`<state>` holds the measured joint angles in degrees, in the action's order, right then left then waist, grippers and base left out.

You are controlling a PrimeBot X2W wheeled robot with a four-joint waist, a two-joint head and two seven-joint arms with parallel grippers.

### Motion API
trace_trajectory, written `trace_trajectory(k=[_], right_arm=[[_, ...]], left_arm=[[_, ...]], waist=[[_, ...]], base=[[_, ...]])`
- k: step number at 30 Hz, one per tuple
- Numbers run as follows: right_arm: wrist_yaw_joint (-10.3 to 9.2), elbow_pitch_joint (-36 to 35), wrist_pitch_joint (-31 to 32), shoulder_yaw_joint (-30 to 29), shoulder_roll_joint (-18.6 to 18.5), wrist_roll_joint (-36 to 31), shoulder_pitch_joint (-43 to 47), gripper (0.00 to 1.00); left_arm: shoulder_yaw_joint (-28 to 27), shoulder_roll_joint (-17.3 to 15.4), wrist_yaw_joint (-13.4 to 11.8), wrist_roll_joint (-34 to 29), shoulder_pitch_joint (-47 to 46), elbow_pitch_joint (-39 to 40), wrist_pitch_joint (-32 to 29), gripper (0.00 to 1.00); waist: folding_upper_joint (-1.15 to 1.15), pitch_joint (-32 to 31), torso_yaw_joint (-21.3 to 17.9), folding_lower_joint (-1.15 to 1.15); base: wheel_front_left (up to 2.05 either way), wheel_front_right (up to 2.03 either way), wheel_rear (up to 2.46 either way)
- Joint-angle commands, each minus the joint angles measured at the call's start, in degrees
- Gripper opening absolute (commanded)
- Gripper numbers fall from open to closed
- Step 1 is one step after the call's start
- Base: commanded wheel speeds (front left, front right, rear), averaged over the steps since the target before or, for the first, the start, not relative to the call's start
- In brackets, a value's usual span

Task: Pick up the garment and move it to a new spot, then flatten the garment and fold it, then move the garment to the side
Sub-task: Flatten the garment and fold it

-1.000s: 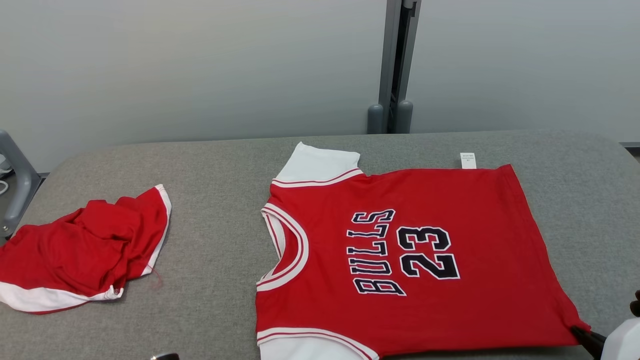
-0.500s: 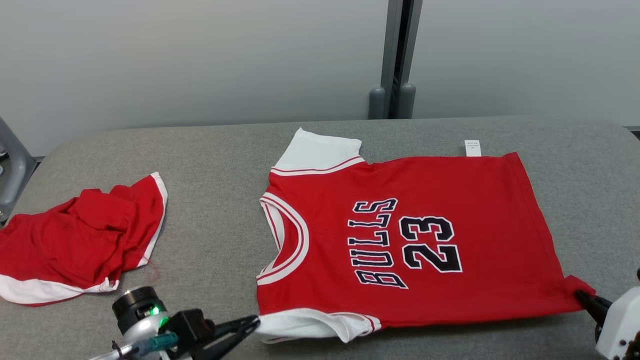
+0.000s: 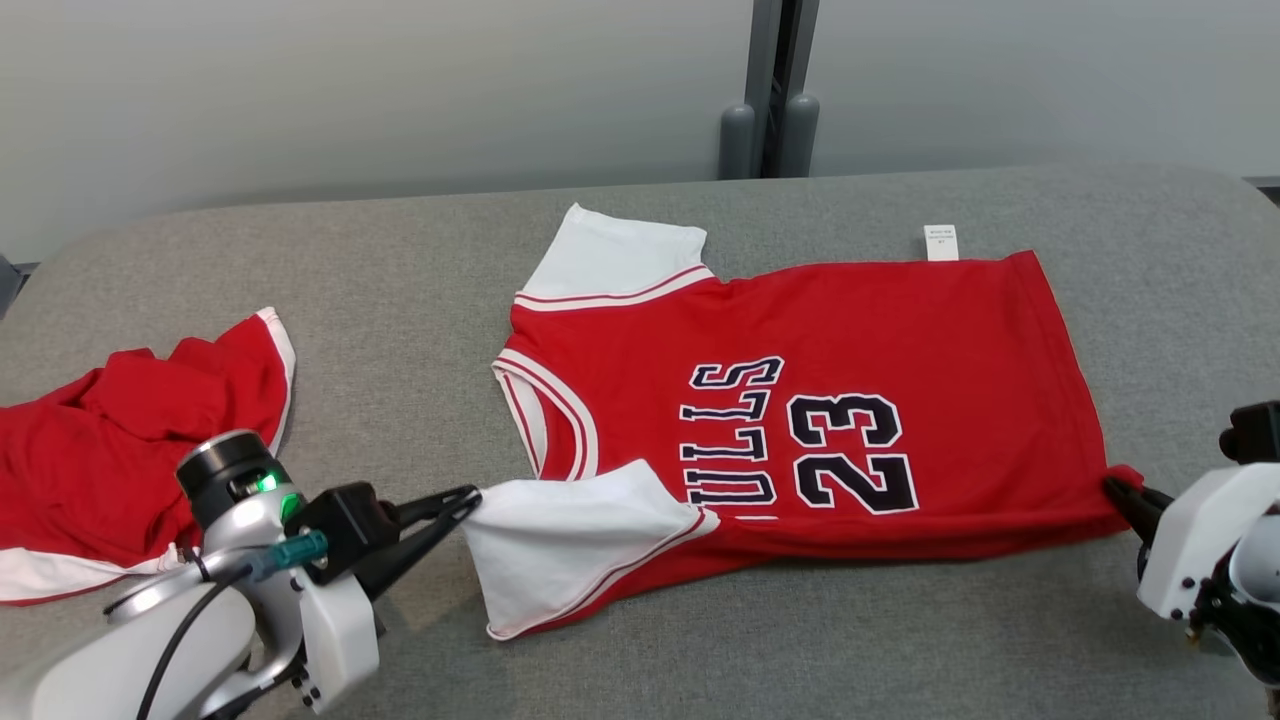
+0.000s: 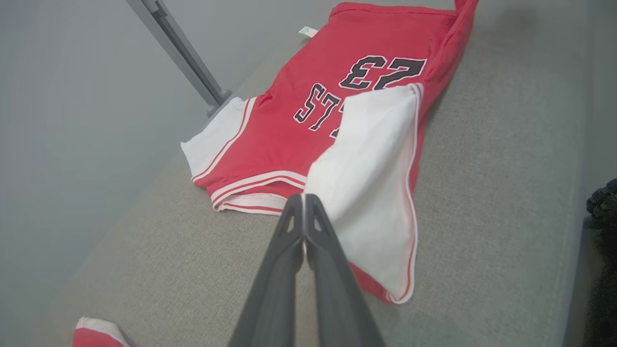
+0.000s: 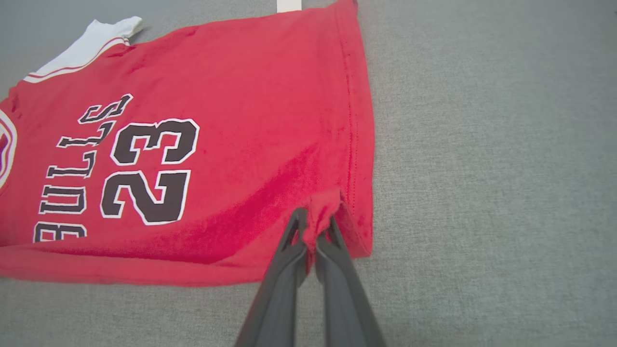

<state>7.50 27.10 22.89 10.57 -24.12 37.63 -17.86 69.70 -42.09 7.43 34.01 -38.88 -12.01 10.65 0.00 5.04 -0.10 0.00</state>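
Far left of the frame: a crumpled red cloth is lying just beside the left arm's wrist, and a wide swing of that arm is likely to snag it and drag it along. Lower left: the left tool is clamping fully closed on the edge of the white sleeve, which is lifting off the tabletop and covering the start of the lettering. The pinch is taking in only a thin bite of cloth, so a quick pull is risking a slip and a dropped, creased sleeve. Centre: the garment is lying mostly flat, collar pointing left and hem right, with its near long edge rising between the two grips. Lower right: the right tool is squeezing closed on the near hem corner, bunching it. If the two arms are travelling at unequal pace or height, the fold line is probably going to skew and wrinkle the chest. Open room: bare tabletop is running beyond the garment toward the upper frame, up to the far edge by the post, where the label is sticking out; a narrower bare strip is sitting right of the hem, near the rounded corner.
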Motion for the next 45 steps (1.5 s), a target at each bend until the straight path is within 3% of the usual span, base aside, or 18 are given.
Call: trace_trajectory(k=[1, 8, 24, 37, 38, 39, 40, 45], right_arm=[[-0.02, 0.7, 0.1, -0.1, 0.2, -0.5, -1.1, 0.00], [-0.02, 6.6, -1.3, 0.5, 0.8, -3.7, -7.3, 0.00], [-0.02, 20.6, -8.5, 7.7, 2.3, -7.0, -19.0, 0.00], [-0.02, 29.8, -10.7, 13.8, 3.8, -5.6, -24.8, 0.02], [-0.02, 30.3, -11.6, 14.0, 3.6, -5.9, -25.3, 0.42], [-0.02, 31.2, -12.4, 13.8, 3.7, -5.9, -25.9, 1.00], [-0.02, 32.1, -13.2, 13.4, 3.9, -5.8, -26.2, 1.00], [-0.02, 33.7, -17.0, 14.6, 4.8, -5.2, -27.0, 1.00]], left_arm=[[0.6, -0.1, 0.0, 0.4, -1.7, -0.7, -0.1, 0.00], [3.3, 0.9, 0.1, 1.4, -7.2, -4.4, -0.7, 0.00], [3.5, 4.5, 0.1, -3.4, -10.0, -8.7, -3.2, 0.00], [3.5, 10.4, 0.1, -6.2, -14.0, -20.1, -1.3, 0.00], [3.5, 10.9, 0.1, -6.4, -14.2, -21.2, -1.1, 0.04], [3.5, 11.4, 0.1, -6.0, -14.6, -22.6, -0.8, 0.53], [3.5, 12.0, 0.1, -5.5, -15.0, -24.0, -0.3, 1.00], [3.4, 14.7, 0.1, -3.2, -16.3, -30.3, 2.2, 1.00]], waist=[[0.00, 0.5, -0.3, 0.00], [0.00, 2.5, -1.3, 0.00], [0.00, 5.1, -1.5, 0.00], [0.00, 6.6, -1.3, 0.00], [0.00, 6.7, -1.3, 0.00], [0.00, 6.7, -1.2, 0.00], [0.00, 6.7, -1.2, 0.00], [0.00, 6.4, -0.9, 0.00]], base=[[0.00, 0.00, 0.00], [0.00, 0.00, 0.00], [0.00, 0.00, 0.00], [0.00, 0.00, 0.00], [0.00, 0.00, 0.00], [0.00, 0.00, 0.00], [0.00, 0.00, 0.00], [0.00, 0.00, 0.00]])
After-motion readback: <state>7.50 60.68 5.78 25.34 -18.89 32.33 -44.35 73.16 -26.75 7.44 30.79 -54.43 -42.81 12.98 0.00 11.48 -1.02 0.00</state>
